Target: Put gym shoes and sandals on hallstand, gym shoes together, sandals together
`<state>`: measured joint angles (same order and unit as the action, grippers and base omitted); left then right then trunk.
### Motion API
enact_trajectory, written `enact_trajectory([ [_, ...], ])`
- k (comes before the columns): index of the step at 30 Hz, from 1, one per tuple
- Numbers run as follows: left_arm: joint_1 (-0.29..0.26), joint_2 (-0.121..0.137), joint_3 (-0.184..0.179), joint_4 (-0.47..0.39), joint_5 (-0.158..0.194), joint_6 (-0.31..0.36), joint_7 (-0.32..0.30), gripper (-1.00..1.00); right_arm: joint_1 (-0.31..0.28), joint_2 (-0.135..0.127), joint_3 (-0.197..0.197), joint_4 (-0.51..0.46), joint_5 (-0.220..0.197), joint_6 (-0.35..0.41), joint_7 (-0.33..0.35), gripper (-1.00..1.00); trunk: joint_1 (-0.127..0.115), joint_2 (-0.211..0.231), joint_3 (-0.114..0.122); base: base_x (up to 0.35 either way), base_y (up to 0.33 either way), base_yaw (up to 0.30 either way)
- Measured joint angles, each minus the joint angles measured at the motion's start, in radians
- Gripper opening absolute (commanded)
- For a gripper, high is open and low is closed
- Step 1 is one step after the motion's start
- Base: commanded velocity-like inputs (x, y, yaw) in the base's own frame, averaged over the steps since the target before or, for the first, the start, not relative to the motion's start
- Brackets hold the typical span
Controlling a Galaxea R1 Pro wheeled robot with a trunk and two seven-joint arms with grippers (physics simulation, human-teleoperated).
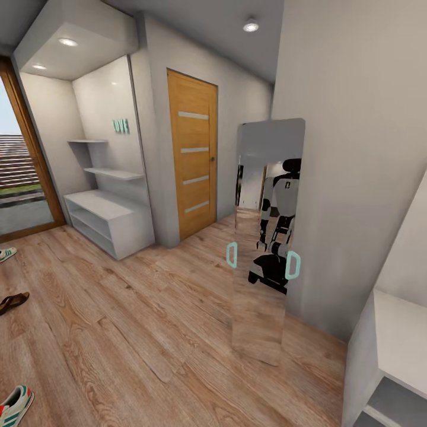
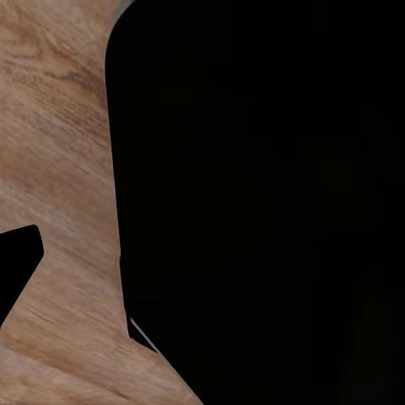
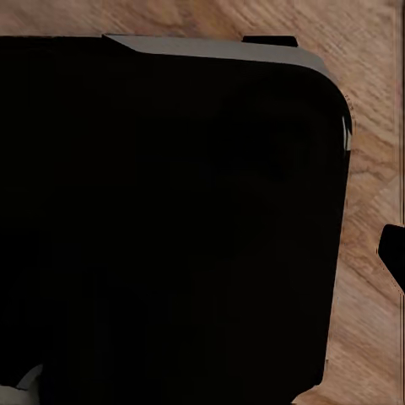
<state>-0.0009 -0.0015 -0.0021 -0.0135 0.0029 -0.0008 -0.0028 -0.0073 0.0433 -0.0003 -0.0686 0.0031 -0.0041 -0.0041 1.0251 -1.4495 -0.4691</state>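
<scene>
Corridor, simulator render: light wood-plank corridor floor, grey walls, recessed ceiling lights. Far left: glazed exit with wooden frame. Low left edge, on the planks: gym shoe, partly cut off; next nearer, a dark sandal; nearest, at the bottom corner, second gym shoe with green stripes and red toe. Second sandal: not located. Left of centre, in an alcove: hallstand, pale bench with two open shelves, two wall shelves above, teal letters; nothing stands on it. Centre: wooden door with frosted strips. Right of centre: leaning mirror reflecting the robot's own body. Far right: plain low white shelf unit, not the target. Pincers: both wrist views look down past a large black body part onto planks; neither pair of fingertips can be made out, so opening and contents cannot be told for left or right. Position of footwear relative to the pincers cannot be fixed; judged well apart from both, off to the robot's left. Step in hand, judged: approach, nothing yet collected. Advice: turn the base left until all footwear is in frame, stop short, then lower an arm onto the nearest trainer.
</scene>
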Motion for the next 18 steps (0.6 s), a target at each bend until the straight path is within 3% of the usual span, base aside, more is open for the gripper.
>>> enact_trajectory([
  [10, 0.000, 0.000, 0.002, -0.005, 0.000, -0.039, 0.000, 1.00, 0.000, -0.007, 0.000, -0.003, 0.000, -0.045, -0.001, 1.00, 0.000, 0.000, 0.000, 0.000, 0.000, 0.000],
  [18, -0.008, 0.026, 0.003, -0.009, -0.001, -0.083, 0.000, 1.00, 0.000, -0.052, -0.005, -0.048, -0.001, -0.089, -0.001, 1.00, 0.000, 0.000, 0.000, 0.000, 0.000, 0.000],
])
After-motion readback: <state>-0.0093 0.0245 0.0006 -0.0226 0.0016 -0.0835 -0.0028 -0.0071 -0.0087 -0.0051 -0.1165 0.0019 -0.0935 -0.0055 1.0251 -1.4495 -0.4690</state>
